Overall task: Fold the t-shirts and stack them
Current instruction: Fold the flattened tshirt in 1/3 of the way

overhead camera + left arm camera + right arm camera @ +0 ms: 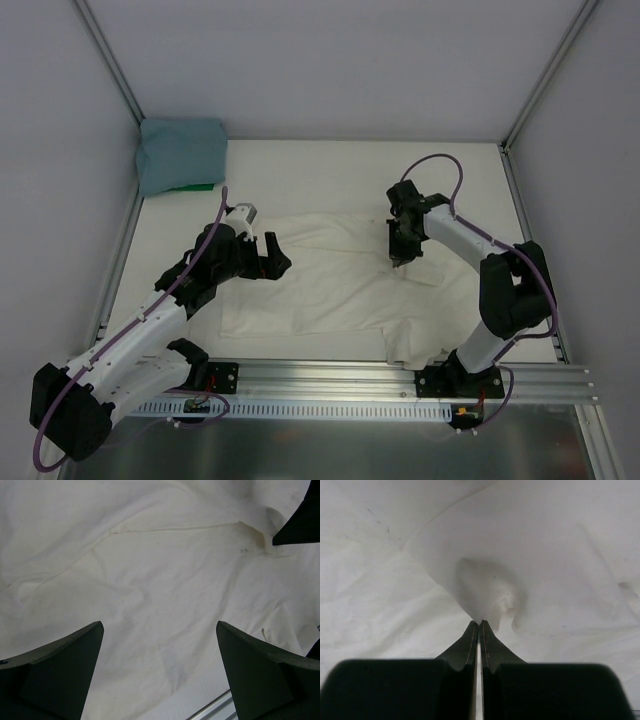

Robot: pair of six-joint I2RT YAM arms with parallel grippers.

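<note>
Well, the cream tee [330, 285] lies spread across the middle of the table [300, 175]. It is wrinkled and mostly flat, and a flap of it reaches the near edge right of centre, just by the metal rail [330, 378]. The teal tee [180, 152] sits as a folded bundle in the far left corner, well apart from the cream one. A sliver of something green [195, 187] peeks out under its near side.

The left gripper [275, 258] hangs over the cream tee's left edge with its fingers spread wide and nothing between them. From its wrist camera mostly pale cloth shows below, crossed by a curved seam. Whether the fingertips touch the cloth I cannot tell.

The right gripper [400, 262] points down onto the right part of the cream tee, nearer the tee's far edge. Its fingers are pressed tight together on a small pinch of the cloth. The fabric puckers into a little hump at the tips, and creases fan away from it.
</note>
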